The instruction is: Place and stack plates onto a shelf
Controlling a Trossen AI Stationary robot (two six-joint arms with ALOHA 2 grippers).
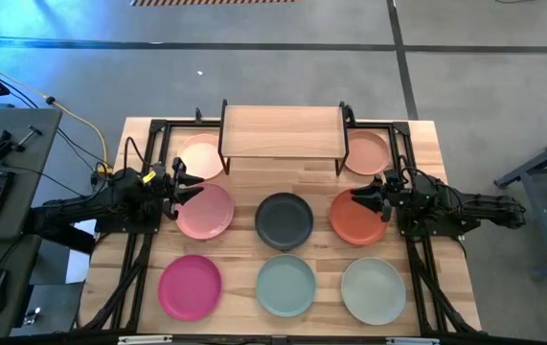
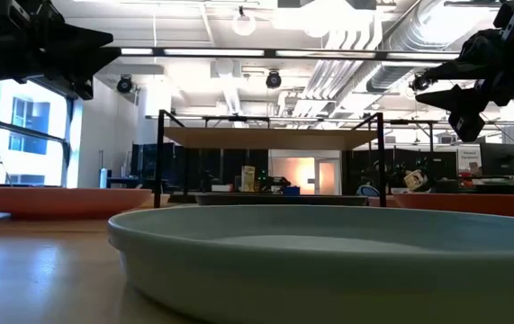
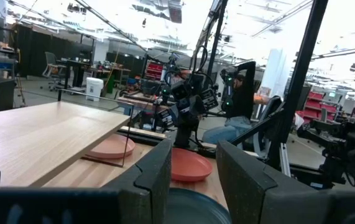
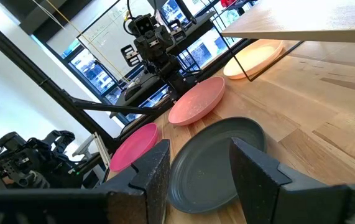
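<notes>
Wooden tabletop (image 1: 235, 254) is carrying eight unstacked plates, so, with your left hand (image 1: 179, 185) and right hand (image 1: 369, 199) both hovering open, you are best lowering squarely onto the pink plate (image 1: 206, 211) rim.

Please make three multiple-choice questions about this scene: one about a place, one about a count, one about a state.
1. Where is the charcoal plate?
A. on the shelf
B. middle of the table
C. held by a gripper

2. How many plates lie in the row nearest the table's front edge?
A. three
B. one
C. five

3. How is the shelf board?
A. bare
B. stacked with plates
C. tipped over

Answers: 1 B, it lies between the pink plate and the terracotta plate. 2 A, magenta plate, teal plate, pale plate. 3 A, no plate lies on it.
</notes>
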